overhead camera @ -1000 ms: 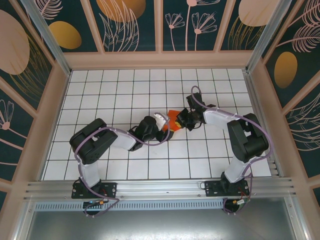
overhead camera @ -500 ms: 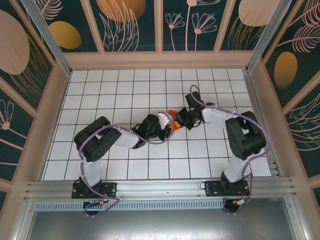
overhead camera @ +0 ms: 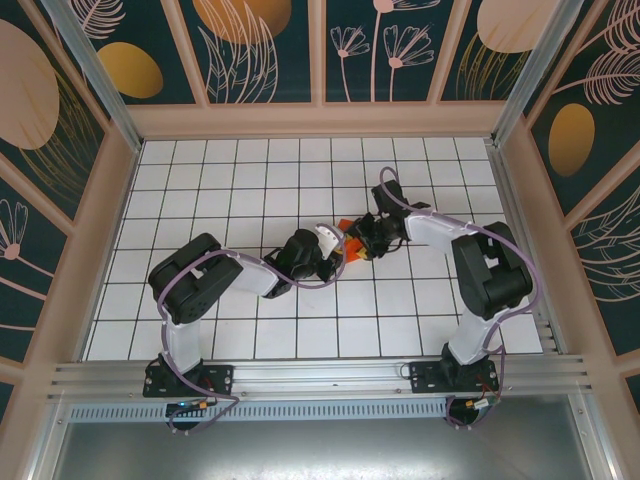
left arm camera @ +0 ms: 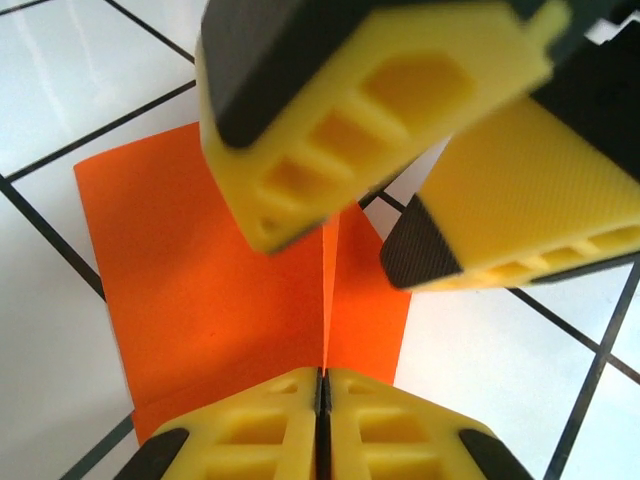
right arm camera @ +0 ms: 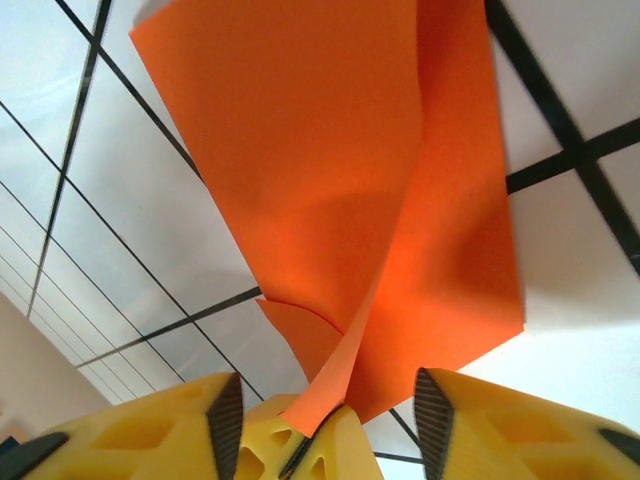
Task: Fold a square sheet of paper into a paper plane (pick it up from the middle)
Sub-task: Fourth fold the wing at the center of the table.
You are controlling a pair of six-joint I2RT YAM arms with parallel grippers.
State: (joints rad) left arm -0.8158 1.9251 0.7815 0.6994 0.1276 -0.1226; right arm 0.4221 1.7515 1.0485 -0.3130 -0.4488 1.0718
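The orange-red sheet of paper (overhead camera: 351, 249) lies on the white grid floor at the centre, bent up along a middle ridge; it is a creased sheet, not a pointed dart. My left gripper (overhead camera: 336, 256) is shut on that raised ridge, and in the left wrist view its fingertips (left arm camera: 322, 390) pinch the thin fold of the paper (left arm camera: 220, 270). My right gripper (overhead camera: 362, 240) faces it from the other side with its yellow fingers (left arm camera: 360, 110) apart. In the right wrist view the right gripper (right arm camera: 328, 400) is open, straddling the paper (right arm camera: 330, 150) and the left fingertips (right arm camera: 345, 455).
The two grippers are tip to tip over the paper, nearly touching. White tiles with black grid lines (overhead camera: 300, 180) spread all around them. Patterned walls (overhead camera: 320, 50) enclose the floor on three sides, and a metal rail (overhead camera: 320, 375) runs along the near edge.
The left gripper has closed on the paper, covering most of it. The right gripper has shifted slightly toward the left one. Less orange shows from above.
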